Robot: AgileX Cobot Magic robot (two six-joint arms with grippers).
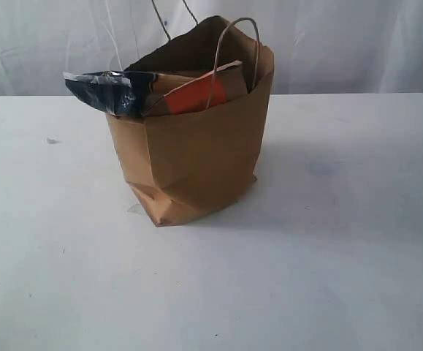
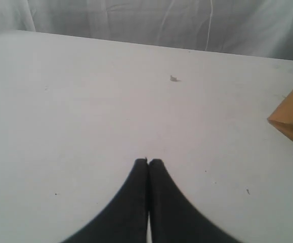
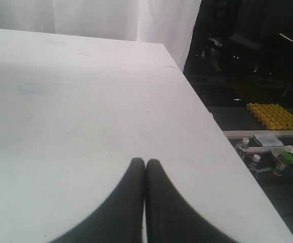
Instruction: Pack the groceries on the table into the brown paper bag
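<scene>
Left pincer [image 2: 148, 161]: I am seeing both fingers pressed together with nothing between them. It is hanging over bare counter [image 1: 343, 256], off the left side of the brown paper bag [image 1: 196, 161]; only one bottom corner of the bag is showing in its wrist view.

A crumb [image 1: 52, 140] is lying well to the left of the bag. It is not cargo, so I am ignoring it.

The long dark pasta packet [image 1: 105, 88] is sitting in the bag but poking out over the bag's left rim, tilted. The brown pouch with orange label [image 1: 196, 91] is standing just beside it inside the bag, with the near handle cord [image 1: 233, 44] crossing in front of it. The other groceries are not showing anywhere outside the bag; I am judging them packed, though the interior is hidden.

Right pincer [image 3: 145, 161]: it is likewise closed on nothing, over counter to the right of the bag.

Risks I am logging:
- The overhanging packet could slide out or pull the bag leftward, since the bag's lower left corner is creased.
- A nudge from either arm could topple the bag.
</scene>
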